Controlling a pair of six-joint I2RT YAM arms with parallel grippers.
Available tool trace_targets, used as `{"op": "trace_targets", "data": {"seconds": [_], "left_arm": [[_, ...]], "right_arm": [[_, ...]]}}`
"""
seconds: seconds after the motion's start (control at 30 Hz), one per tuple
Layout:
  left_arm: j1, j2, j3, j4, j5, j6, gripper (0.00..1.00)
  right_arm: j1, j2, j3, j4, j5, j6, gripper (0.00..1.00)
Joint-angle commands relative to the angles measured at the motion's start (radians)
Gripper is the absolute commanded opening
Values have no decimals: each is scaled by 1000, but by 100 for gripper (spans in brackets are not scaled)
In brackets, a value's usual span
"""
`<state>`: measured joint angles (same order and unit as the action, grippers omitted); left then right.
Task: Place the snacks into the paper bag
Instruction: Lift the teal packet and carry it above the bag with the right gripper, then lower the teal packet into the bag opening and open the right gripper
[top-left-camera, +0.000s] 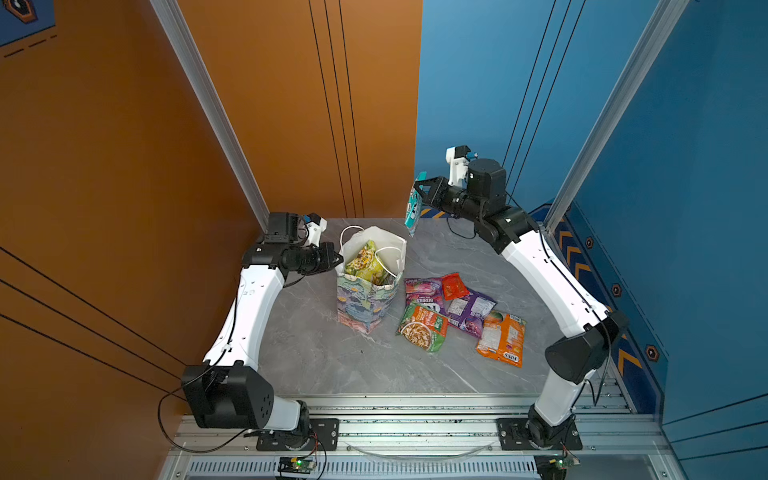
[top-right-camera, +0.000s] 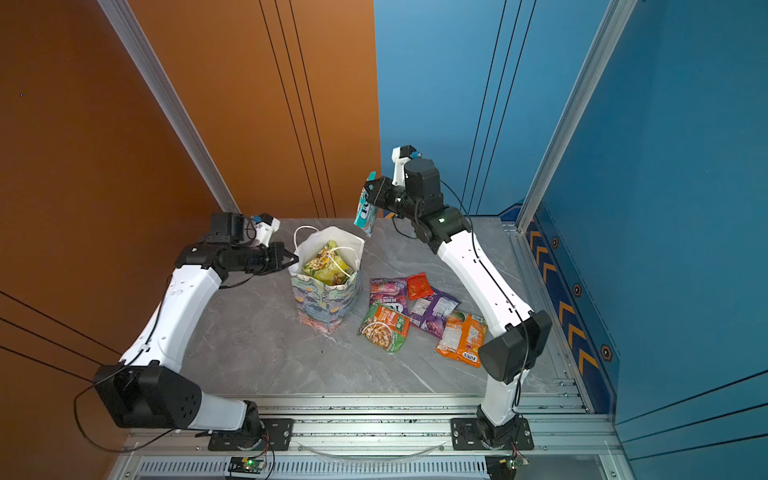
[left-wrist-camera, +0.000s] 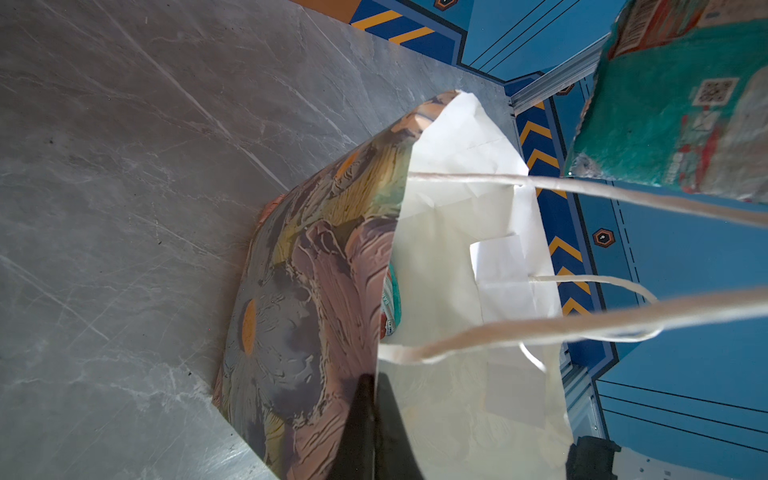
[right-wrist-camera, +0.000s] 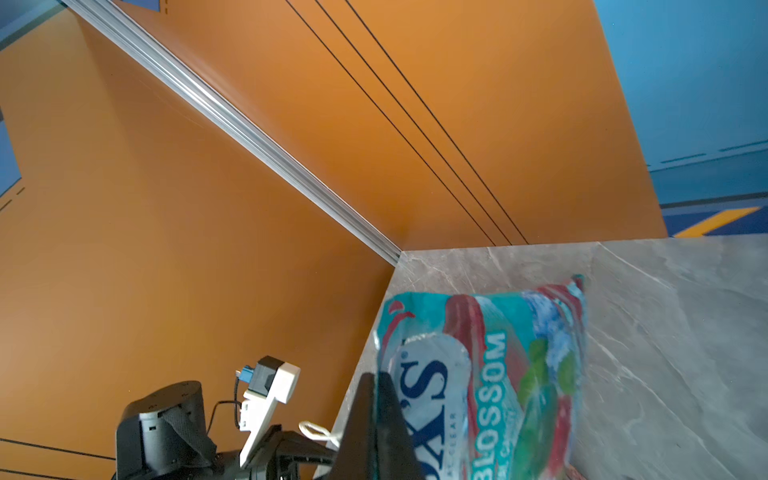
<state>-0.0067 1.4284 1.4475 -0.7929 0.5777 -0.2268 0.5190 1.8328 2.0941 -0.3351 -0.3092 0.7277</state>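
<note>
Grey marble table (top-left-camera: 316, 365), orange and blue walls; left gripper (top-left-camera: 338, 260) pinched on paper bag (top-left-camera: 365, 307) rim, holding the mouth open. Right gripper (top-left-camera: 419, 189) clamped on teal packet (top-left-camera: 413, 214), hanging just beyond the bag. Best centre it over the mouth, clear of cord handles (left-wrist-camera: 582, 189), then release.

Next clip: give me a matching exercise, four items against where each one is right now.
Items:
1. teal packet
2. yellow-green packet
3. orange packet
4. paper bag

Places:
A. lying flat on the table
B. inside the paper bag
C. hanging in the air from the right hand
D. standing upright, rim pinched by the left hand

Pairs: 1-C, 2-B, 3-A, 4-D
</note>
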Motion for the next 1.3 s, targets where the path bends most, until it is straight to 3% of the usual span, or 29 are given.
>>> {"op": "trace_targets", "data": {"seconds": [0.0,0.3,1.27], "left_arm": [[4,-28,8,9,27,-6,0],[7,-35,7,8,24,-6,0],[22,-35,11,10,19,-22,0]], "right_arm": [[23,70,132,-36,-72,-25,0],[58,235,367,-44,-180,34,0],[124,122,278,-363,-357,-214,0]]}}
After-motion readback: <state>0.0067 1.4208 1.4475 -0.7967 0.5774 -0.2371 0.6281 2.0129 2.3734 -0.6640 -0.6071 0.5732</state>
